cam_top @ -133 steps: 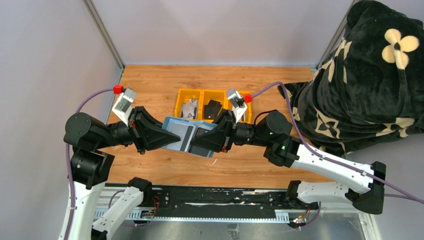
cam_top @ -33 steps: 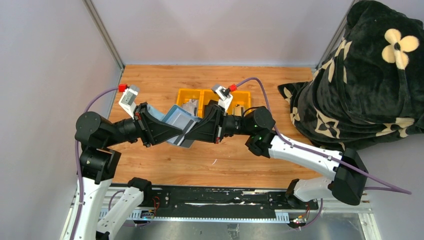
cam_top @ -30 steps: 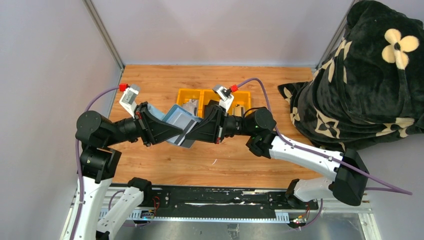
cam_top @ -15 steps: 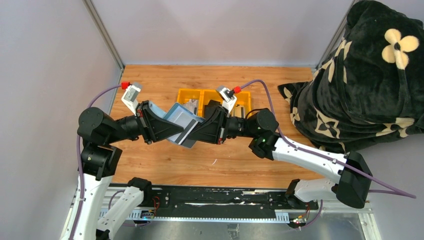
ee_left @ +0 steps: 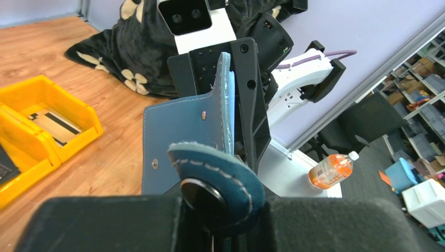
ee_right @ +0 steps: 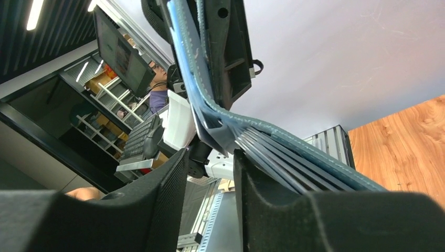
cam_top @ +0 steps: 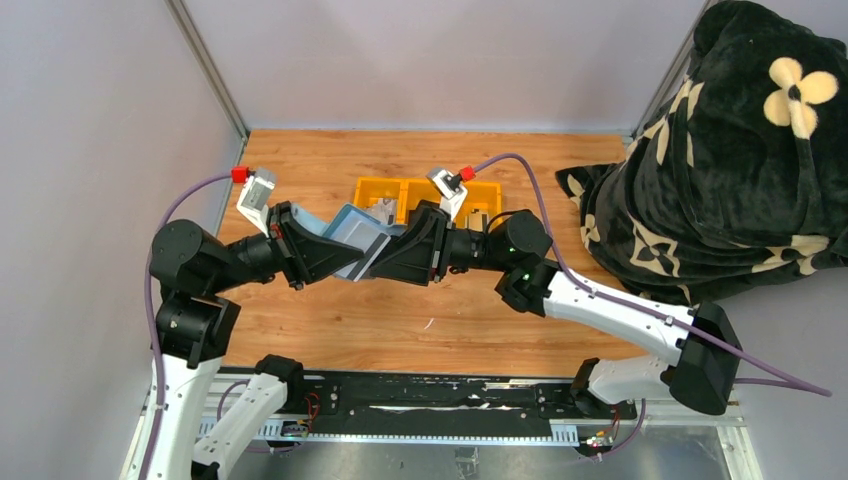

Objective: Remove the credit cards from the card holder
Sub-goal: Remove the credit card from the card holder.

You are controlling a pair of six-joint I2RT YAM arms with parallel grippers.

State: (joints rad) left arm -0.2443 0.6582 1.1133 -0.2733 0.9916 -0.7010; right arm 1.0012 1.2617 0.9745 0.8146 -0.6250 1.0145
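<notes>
Wood-grain board forms the table (cam_top: 300, 170), which is closed in by pale lilac-grey walls (cam_top: 430, 60) at the left and back. A black blanket (cam_top: 740, 150) patterned with cream flowers is heaped at the right edge. The card holder (cam_top: 352, 232) is blue-grey with pale stitching and a paler blue slotted inside. It is held in the air above the table, just in front of the yellow tray (cam_top: 372, 190), tilted and partly unfolded between the two grippers. Its rounded snap tab (ee_left: 210, 178) is clamped in the left gripper (cam_top: 338, 258), whose jaws are closed narrowly on it. The right gripper (cam_top: 385, 262) is set at the opposite side with its fingers (ee_right: 273, 210) parted, and a clear gap is shown between them in the right wrist view. The holder's layered slots are seen running above one finger, though contact cannot be judged. The tray is divided into three compartments. A credit card (ee_left: 55, 122), pale with a black stripe, is laid flat in the right one. A black item (ee_left: 6, 170) is seen in the middle one. Pale flat pieces (cam_top: 381, 208), too small to be identified, are seen in the left one.
</notes>
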